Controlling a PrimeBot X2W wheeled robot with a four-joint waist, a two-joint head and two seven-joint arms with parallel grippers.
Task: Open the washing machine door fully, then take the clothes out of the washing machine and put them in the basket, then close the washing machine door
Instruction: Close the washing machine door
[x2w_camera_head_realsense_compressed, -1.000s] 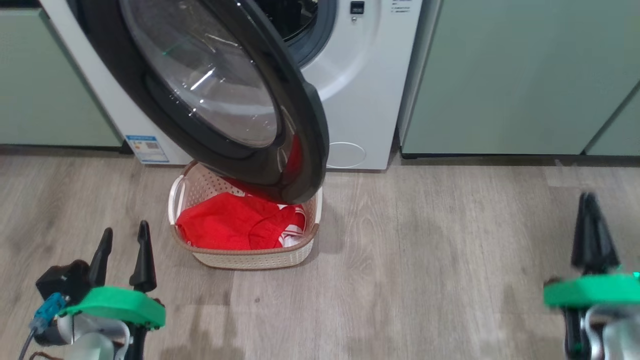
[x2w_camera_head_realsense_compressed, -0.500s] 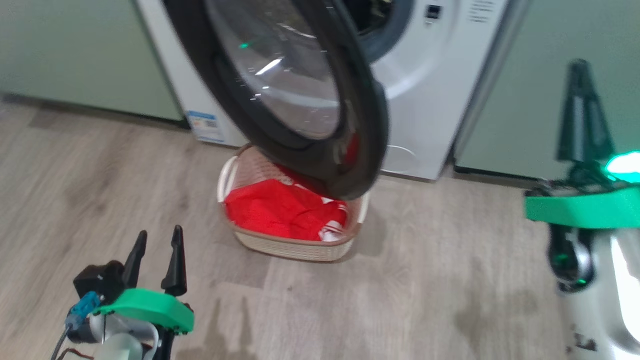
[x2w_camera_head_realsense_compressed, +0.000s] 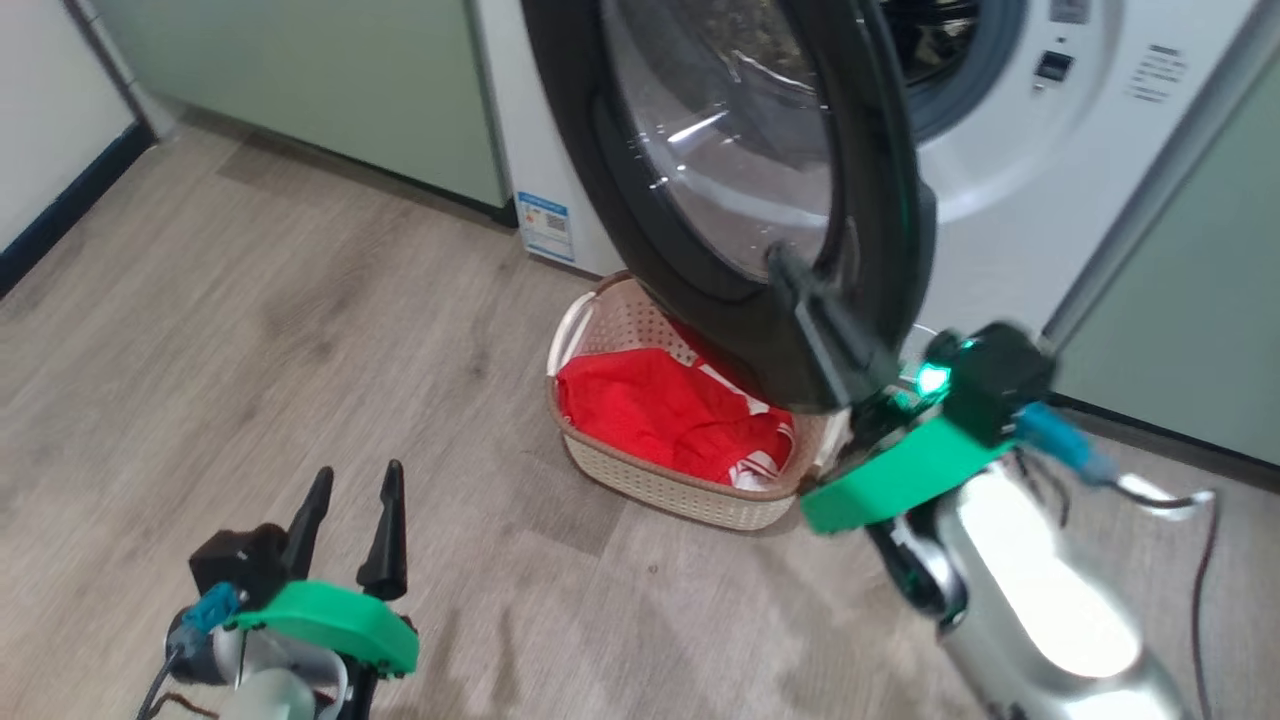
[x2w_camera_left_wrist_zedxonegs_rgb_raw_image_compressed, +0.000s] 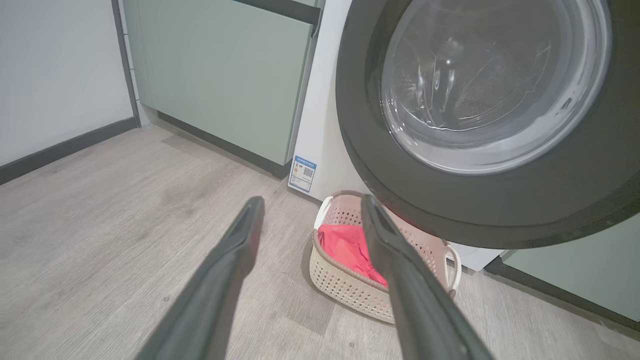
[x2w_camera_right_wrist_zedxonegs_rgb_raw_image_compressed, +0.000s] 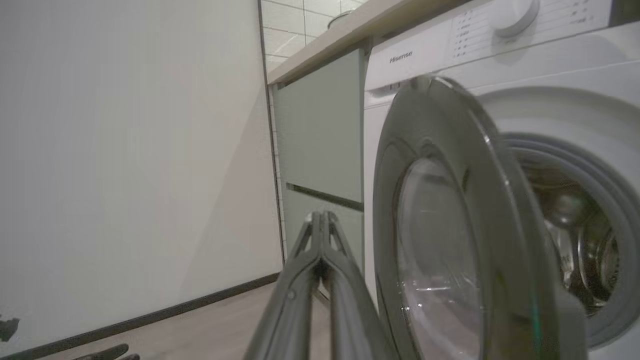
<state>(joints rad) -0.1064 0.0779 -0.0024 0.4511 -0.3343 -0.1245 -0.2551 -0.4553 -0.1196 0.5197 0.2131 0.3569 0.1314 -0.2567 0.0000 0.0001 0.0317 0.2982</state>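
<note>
My left end effector (x2w_camera_head_realsense_compressed: 357, 470) hangs low over the pale wood-look plank floor (x2w_camera_head_realsense_compressed: 250, 330). Its two dark fingers are spread wide with nothing between them, well apart from everything else. My right end effector (x2w_camera_head_realsense_compressed: 778, 258) is pinched fully together and empty. From my head, its blurred fingers lie across the lower rim of the big round washing machine door with the glossy black rim and clear bulging glass (x2w_camera_head_realsense_compressed: 720, 150). I cannot tell whether they touch it. From my right wrist, the closed tips sit just beside the door, on the side away from the drum mouth.

The door stands swung out from the white front-loading washing machine (x2w_camera_head_realsense_compressed: 1010, 180), leaving the grey rubber drum seal (x2w_camera_right_wrist_zedxonegs_rgb_raw_image_compressed: 617, 210) uncovered. Its lower edge hangs over the small cream perforated plastic basket with the brown rim (x2w_camera_head_realsense_compressed: 690, 490) and hides the basket's far side. The basket stands on the floor against the foot of the machine. The bright red clothes with white stripes (x2w_camera_head_realsense_compressed: 660, 410) lie inside it.

Pale green cabinets (x2w_camera_head_realsense_compressed: 330, 90) flank the machine, and a blue sticker (x2w_camera_head_realsense_compressed: 545, 225) sits low on its front. A white wall with dark skirting (x2w_camera_head_realsense_compressed: 40, 90) closes the floor's left edge.
</note>
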